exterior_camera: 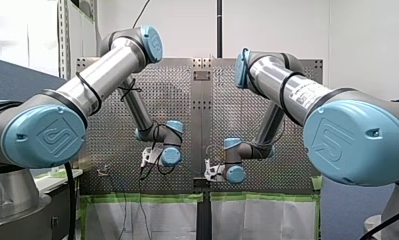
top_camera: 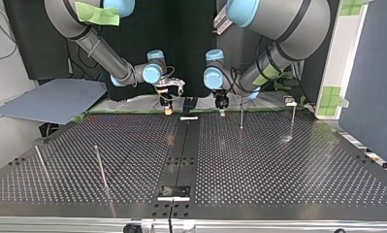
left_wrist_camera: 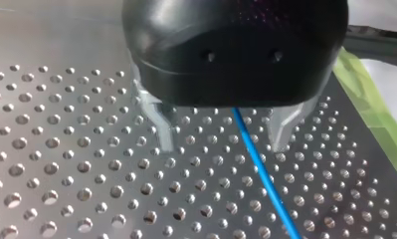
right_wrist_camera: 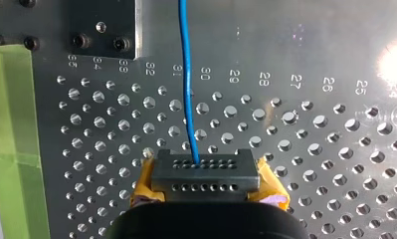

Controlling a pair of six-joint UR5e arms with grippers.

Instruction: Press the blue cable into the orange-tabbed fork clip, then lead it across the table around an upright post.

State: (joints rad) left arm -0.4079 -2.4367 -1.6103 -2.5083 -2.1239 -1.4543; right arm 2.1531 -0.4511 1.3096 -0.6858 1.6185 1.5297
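Note:
In the left wrist view the blue cable [left_wrist_camera: 258,169] runs over the perforated table between the two metal fingers [left_wrist_camera: 161,127] of my left gripper [left_wrist_camera: 223,147]. The fingers stand apart and neither touches the cable, which lies nearer one of them. In the right wrist view my right gripper [right_wrist_camera: 204,174], with yellow pads, is shut on the blue cable [right_wrist_camera: 187,74], which leads straight ahead from it. In the top view both grippers hang low at the table's far edge, my right gripper [top_camera: 168,104] beside my left gripper [top_camera: 222,104]. No orange-tabbed clip shows clearly.
Upright posts stand on the table: two thin ones [top_camera: 241,116] [top_camera: 293,119] near my left gripper, and two leaning ones [top_camera: 100,165] [top_camera: 40,162] nearer the top view's camera. Green tape [right_wrist_camera: 12,124] lines the table edge. A dark bolted plate [right_wrist_camera: 101,25] lies ahead of my right gripper.

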